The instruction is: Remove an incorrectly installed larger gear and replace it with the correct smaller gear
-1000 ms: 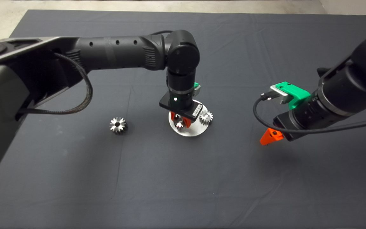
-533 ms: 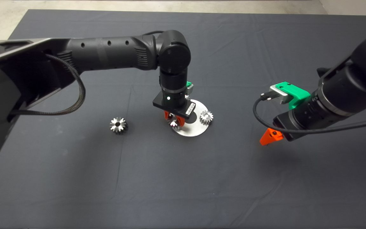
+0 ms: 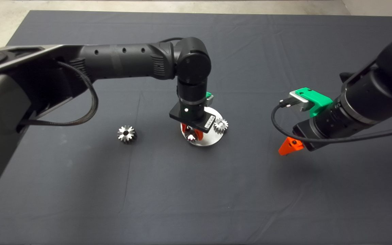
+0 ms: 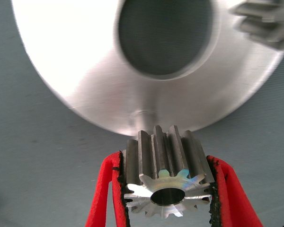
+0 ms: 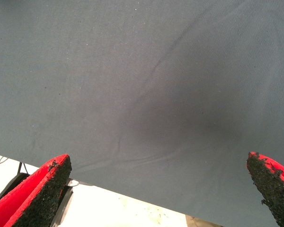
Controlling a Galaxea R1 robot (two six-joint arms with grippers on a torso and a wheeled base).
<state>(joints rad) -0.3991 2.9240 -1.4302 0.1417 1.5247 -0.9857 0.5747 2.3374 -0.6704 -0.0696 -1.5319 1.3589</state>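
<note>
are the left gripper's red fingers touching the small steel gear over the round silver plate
Touching. The left wrist view shows both black-padded fingers pressed against opposite sides of the small steel gear, no gap, above the round silver plate.

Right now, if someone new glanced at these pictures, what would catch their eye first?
Probably the left gripper over the round silver plate at the mat's middle, its red fingers shut on the smaller gear. Next, the larger gear lying alone on the mat to the plate's left, and another small gear on the plate's right edge. The right gripper hangs open, off to the right.
</note>
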